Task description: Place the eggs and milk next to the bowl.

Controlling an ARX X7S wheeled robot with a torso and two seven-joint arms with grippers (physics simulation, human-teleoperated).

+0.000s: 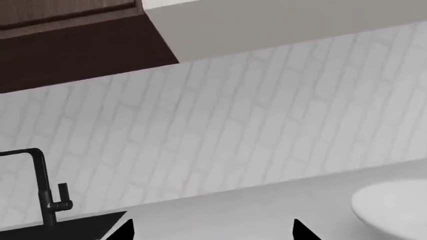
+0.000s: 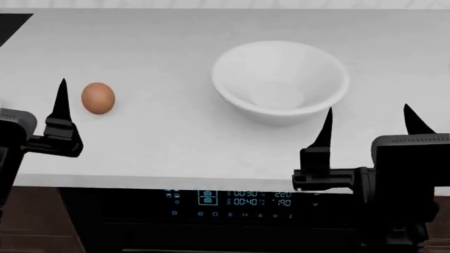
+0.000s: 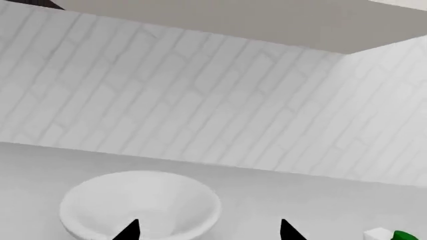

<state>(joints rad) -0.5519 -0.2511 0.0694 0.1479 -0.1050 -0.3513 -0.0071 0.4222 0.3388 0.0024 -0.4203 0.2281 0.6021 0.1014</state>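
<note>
Pale grey worktop (image 2: 162, 142) runs the full width of the head view. Large glossy white round bowl (image 2: 280, 81) sits upright on it, right of centre, deep inside bare. One smooth reddish-brown oval egg (image 2: 98, 98) lies on its side on the worktop, well apart from the bowl, toward the robot's left. White egg not visible in any view.

Left gripper (image 1: 210, 231): only one black pointed finger (image 2: 61, 100) shows in the head view, just beside the brown egg but not touching it. Left wrist view shows both fingertips spread wide with nothing between them, so it is apart and bare.

Right gripper (image 2: 367, 124): two black pointed fingers stand up near the front edge of the worktop, wide apart, holding nothing. It hangs on the near side of the bowl, apart from it. Right wrist view confirms the gap between the tips, with the bowl lying ahead of them.

White carton with a green cap (image 3: 395, 235): only a corner shows at the edge of the right wrist view, on the worktop away from the bowl; out of the head view.

Black faucet (image 1: 41, 187) stands over a dark sink (image 1: 63, 227). White brick-pattern tiled wall (image 3: 200, 100) behind the worktop. Dark appliance panel with blue lit digits (image 2: 232, 200) below the front edge.
</note>
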